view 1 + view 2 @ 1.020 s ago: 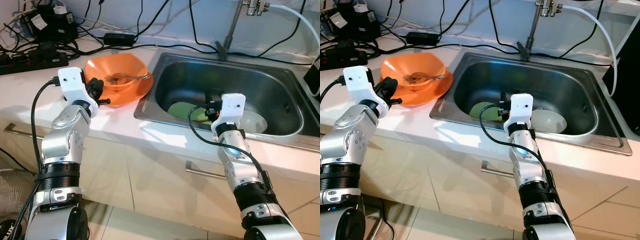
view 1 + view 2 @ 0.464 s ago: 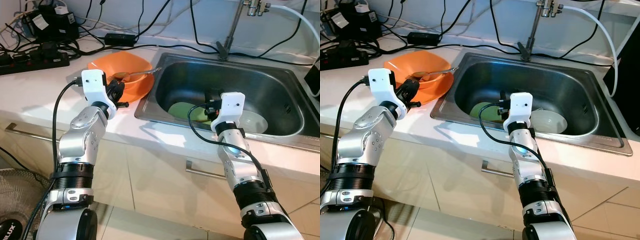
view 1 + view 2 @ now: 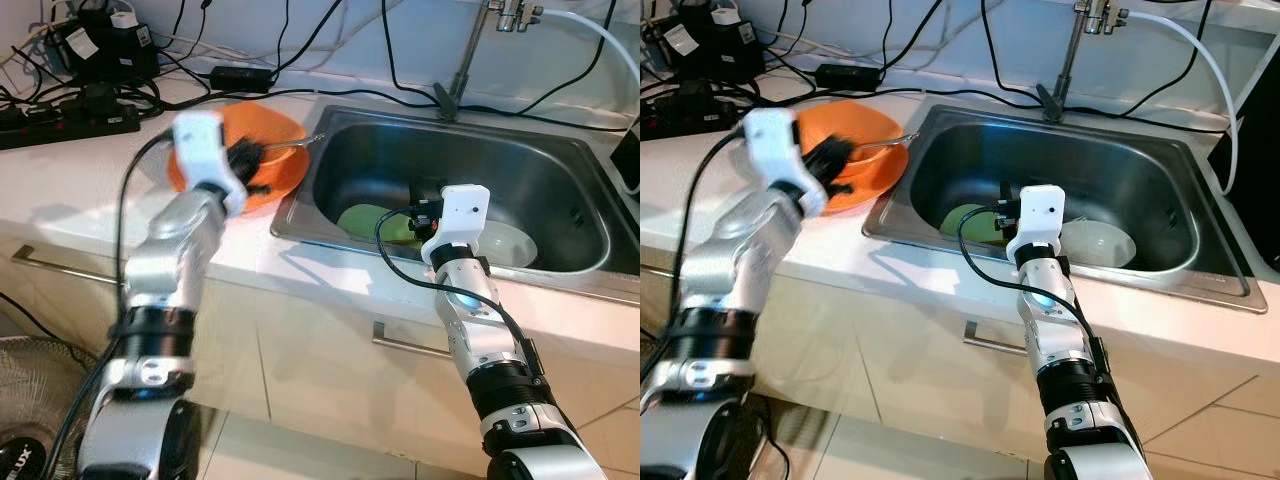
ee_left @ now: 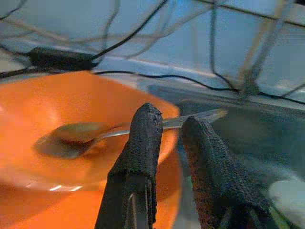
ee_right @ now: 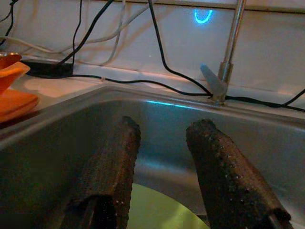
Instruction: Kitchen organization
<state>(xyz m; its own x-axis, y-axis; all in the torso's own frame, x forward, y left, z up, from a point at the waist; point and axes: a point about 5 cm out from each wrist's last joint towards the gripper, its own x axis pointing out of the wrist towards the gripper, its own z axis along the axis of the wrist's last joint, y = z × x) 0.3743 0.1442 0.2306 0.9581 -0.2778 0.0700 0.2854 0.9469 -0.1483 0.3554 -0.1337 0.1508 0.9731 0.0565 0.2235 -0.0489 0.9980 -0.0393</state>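
- My left gripper (image 4: pixel 164 138) has swung in over the orange bowl (image 3: pixel 262 150), fingers slightly parted, seemingly straddling the spoon (image 4: pixel 143 130) resting inside, blurred.
- Right gripper (image 5: pixel 164 167) spread, still hovering above the sink (image 3: pixel 560 190).

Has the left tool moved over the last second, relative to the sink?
Yes. The left tool has swung toward the sink, from the counter in front of the orange bowl to above the bowl, nearer the sink's edge.
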